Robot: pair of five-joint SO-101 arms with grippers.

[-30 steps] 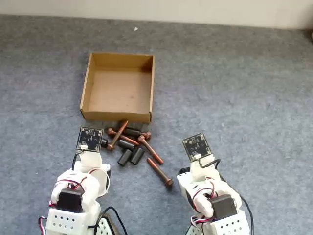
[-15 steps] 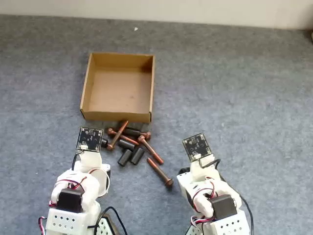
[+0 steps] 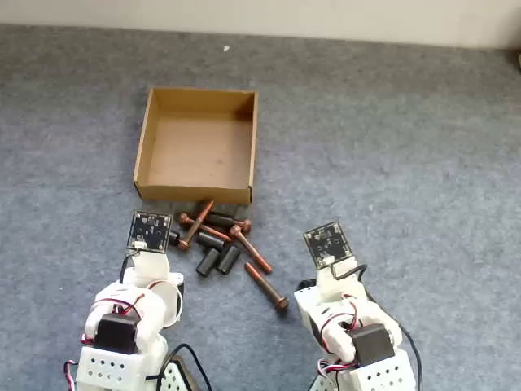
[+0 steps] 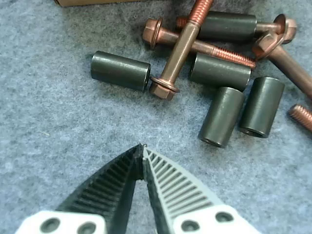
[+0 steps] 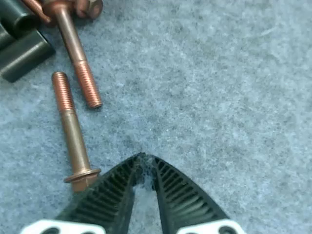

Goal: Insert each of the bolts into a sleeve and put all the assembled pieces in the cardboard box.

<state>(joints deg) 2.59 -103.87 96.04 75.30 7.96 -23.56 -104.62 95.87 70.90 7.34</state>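
Several copper bolts (image 3: 246, 247) and black sleeves (image 3: 218, 260) lie heaped on the grey carpet just in front of the cardboard box (image 3: 198, 189), which holds nothing. My left gripper (image 4: 142, 148) is shut, hovering over bare carpet a short way from a lone black sleeve (image 4: 120, 71) and a bolt (image 4: 181, 48) crossing the pile. My right gripper (image 5: 145, 158) is shut too, its tips beside the head of a separate bolt (image 5: 72, 130) lying by itself at the pile's near right (image 3: 266, 287). Both arms sit at the table's near edge.
Grey carpet spreads wide to the right of the box and behind it. A pale wall strip (image 3: 260, 16) borders the far side. The arm bases (image 3: 122, 334) stand at the near edge.
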